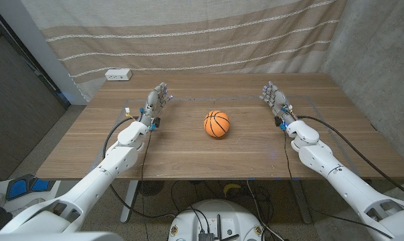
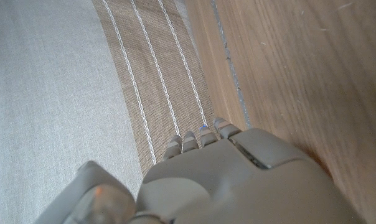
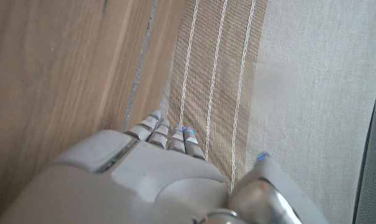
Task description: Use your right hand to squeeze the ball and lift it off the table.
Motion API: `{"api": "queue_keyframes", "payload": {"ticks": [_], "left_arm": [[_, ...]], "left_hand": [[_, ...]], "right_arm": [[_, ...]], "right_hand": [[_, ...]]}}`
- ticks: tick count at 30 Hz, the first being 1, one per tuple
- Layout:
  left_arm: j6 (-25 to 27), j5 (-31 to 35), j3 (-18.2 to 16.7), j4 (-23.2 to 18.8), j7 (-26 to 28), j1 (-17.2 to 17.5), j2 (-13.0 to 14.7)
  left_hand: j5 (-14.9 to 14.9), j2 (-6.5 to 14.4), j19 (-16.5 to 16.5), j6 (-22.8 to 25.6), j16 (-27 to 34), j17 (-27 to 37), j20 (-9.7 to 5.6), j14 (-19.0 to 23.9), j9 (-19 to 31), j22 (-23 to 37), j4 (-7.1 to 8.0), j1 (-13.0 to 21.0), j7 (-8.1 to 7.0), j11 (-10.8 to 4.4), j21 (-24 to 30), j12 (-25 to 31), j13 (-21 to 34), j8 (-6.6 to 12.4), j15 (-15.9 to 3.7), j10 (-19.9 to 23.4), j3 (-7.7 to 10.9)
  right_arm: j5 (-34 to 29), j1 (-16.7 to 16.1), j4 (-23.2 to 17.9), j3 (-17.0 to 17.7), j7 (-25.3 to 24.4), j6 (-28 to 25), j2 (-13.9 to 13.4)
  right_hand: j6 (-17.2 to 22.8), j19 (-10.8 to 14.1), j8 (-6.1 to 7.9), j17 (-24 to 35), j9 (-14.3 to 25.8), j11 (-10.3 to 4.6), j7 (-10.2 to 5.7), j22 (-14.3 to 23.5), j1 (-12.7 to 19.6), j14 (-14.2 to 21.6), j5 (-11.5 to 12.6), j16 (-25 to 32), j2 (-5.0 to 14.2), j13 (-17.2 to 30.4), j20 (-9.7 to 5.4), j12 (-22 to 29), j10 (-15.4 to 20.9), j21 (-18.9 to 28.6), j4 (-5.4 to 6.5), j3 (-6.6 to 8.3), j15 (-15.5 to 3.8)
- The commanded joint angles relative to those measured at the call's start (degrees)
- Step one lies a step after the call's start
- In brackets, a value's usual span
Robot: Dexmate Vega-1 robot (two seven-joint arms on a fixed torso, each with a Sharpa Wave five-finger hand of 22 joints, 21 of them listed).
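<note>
I see a wooden table (image 1: 188, 150), a striped curtain (image 1: 188, 33) behind it and a white box (image 1: 118, 74) at its far edge. No writing legible. The mini basketball (image 1: 217, 124) sits between my hands, apart from both. Left hand (image 1: 156, 102) and right hand (image 1: 276, 100): fingers released, holding nothing.

No text, label, brand, number or sign can be read in any of the views. The ball (image 1: 217, 124) carries only plain black seam lines, with no lettering that can be made out. The small white box (image 1: 118, 75) at the far edge of the table (image 1: 188, 150) is too small to show any print. The curtain (image 1: 188, 33) behind bears only pale stripes.
</note>
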Motion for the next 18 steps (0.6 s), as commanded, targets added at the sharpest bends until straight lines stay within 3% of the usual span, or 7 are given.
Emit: {"api": "queue_keyframes", "payload": {"ticks": [1, 8, 11, 18], "left_arm": [[0.1, 0.2, 0.1, -0.7, 0.3, 0.4, 0.2], [0.0, 0.2, 0.0, -0.9, 0.4, 0.6, 0.3], [-0.4, 0.3, 0.0, -0.8, 0.3, 0.7, 0.3], [-0.4, -0.1, -0.2, -0.8, 0.3, 0.9, 0.2]], "left_hand": [[0.3, 3.0, 0.1, -0.7, 0.4, 0.2, 0.32, -0.5, 0.3, 0.3, -0.02, 0.1, -0.04, 0.19, 0.3, 0.3, 0.2, 0.27, 0.01, -0.5, 0.27], [0.3, 3.0, 0.2, -0.7, 0.4, 0.2, 0.32, -0.5, 0.3, 0.3, -0.03, 0.1, -0.09, 0.03, 0.2, 0.3, 0.2, 0.28, 0.00, -0.5, 0.29], [0.3, 2.9, 0.2, -0.6, 0.4, 0.2, 0.32, -0.5, 0.3, 0.3, -0.07, 0.1, -0.38, 0.06, 0.1, 0.3, 0.2, 0.32, -0.01, -0.5, 0.27], [0.3, 2.7, 0.2, -0.4, 0.3, 0.2, 0.35, -0.6, 0.3, 0.3, -0.26, 0.1, -1.34, 0.15, -0.1, 0.3, 0.2, 0.39, -0.05, -0.6, 0.18]], "right_arm": [[0.0, -0.4, -0.6, 0.2, -0.2, 0.2, -0.2], [0.0, -0.7, -1.0, 0.3, -0.6, 0.2, -0.3], [-0.2, -1.0, -1.6, 0.4, -1.2, 0.0, -0.5], [-1.0, -1.1, -2.5, 0.6, -2.0, 0.3, -1.0]], "right_hand": [[0.5, 0.5, 0.40, 0.2, 0.3, -0.11, 0.04, 0.3, 0.2, 0.5, 0.3, 0.3, 0.24, 0.1, 0.19, 0.4, 0.5, 0.2, -0.12, 0.49, 0.07], [0.5, 0.5, 0.40, 0.2, 0.3, -0.01, 0.04, 0.3, 0.2, 0.5, 0.3, 0.4, 0.25, 0.0, 0.32, 0.4, 0.5, 0.0, -0.21, 0.57, 0.23], [0.5, 0.2, 0.43, -0.1, 0.3, -0.12, 0.10, 0.3, -0.1, 0.8, 0.3, 0.6, -0.54, -0.1, 2.90, 0.4, 0.4, -0.6, -0.75, 0.43, 2.53], [0.5, 0.0, 0.44, -0.4, 0.3, -0.18, -0.43, 0.4, 0.1, 1.0, 0.4, 0.6, -1.11, -0.1, 4.09, 0.4, 0.3, -1.0, -1.45, 0.41, 2.86]]}}
